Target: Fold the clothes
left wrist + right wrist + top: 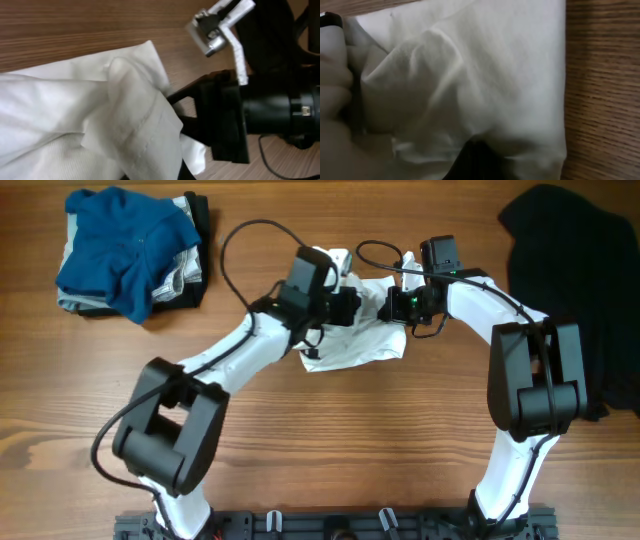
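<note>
From overhead, you have the white T-shirt (355,348) bunched into a small heap at the middle of the bench (330,450). Both arms bend in over its far edge. The left claw (347,306) and the right claw (397,302) sit just beside each other on the cloth, which I read as working one fold between them. The blue garment (125,245) lies on a grey garment (72,300) at the far left corner, and the black garment (575,280) sprawls at the right. Both piles are well apart from the shirt and block nothing. Your real crowding is the two claws themselves, plus the cables (232,255) looping near them.

From the left wrist, the shirt fills the lower left, and a flap runs over the tips of the right claw (175,114). Its two dark fingers show a strip of bench between them, but the claw is shut. The left claw's own fingers are mostly hidden, so I cannot tell its state.

From the right wrist, you see only white cloth running to a straight edge against the bench at the right. A dark blur at the bottom settles nothing more.
</note>
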